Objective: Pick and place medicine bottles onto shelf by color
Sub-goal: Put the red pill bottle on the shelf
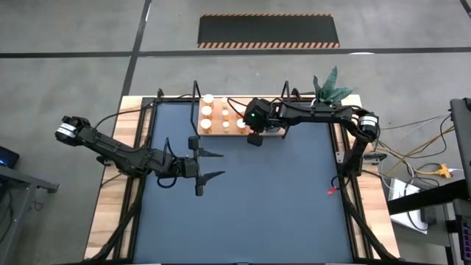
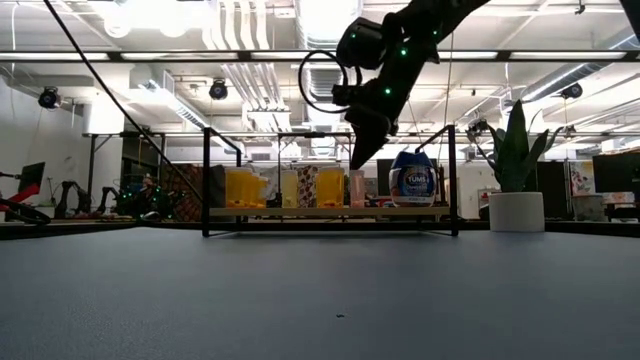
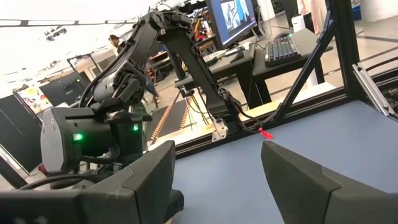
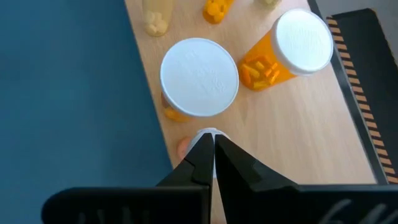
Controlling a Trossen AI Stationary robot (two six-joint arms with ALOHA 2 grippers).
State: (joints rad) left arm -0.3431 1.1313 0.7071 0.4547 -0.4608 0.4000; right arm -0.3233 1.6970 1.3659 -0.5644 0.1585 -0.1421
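My right claw (image 4: 211,142) hangs over the shelf (image 4: 311,124) at the far edge of the bench, its two fingers pressed together with nothing between them; it grips no bottle. In its wrist view the tips sit just above a small white cap (image 4: 208,132), largely hidden behind them, so I cannot tell how that bottle stands. Beside it a wide white-capped orange bottle (image 4: 199,78) stands upright, and a second orange bottle (image 4: 292,50), with pills showing through its side, stands nearby; they are near each other but apart.

From overhead, a cluster of white-capped bottles (image 1: 222,116) fills the left part of the board; from bench height a blue bottle (image 2: 411,180) stands at the right end, apart from the orange ones (image 2: 245,187). I judge the sorting is largely done, since no bottle lies loose on the dark mat (image 1: 280,199).

To do this step well, I should lift straight up; any sideways drift with closed fingers could clip the wide cap and topple the row. Only once clear of the caps and the black wire frame (image 2: 207,180) should I swing away.

My left claw (image 1: 208,165) waits over the mat, well apart from the shelf, fingers spread and empty; the potted plant (image 2: 517,170) stands off to the right.
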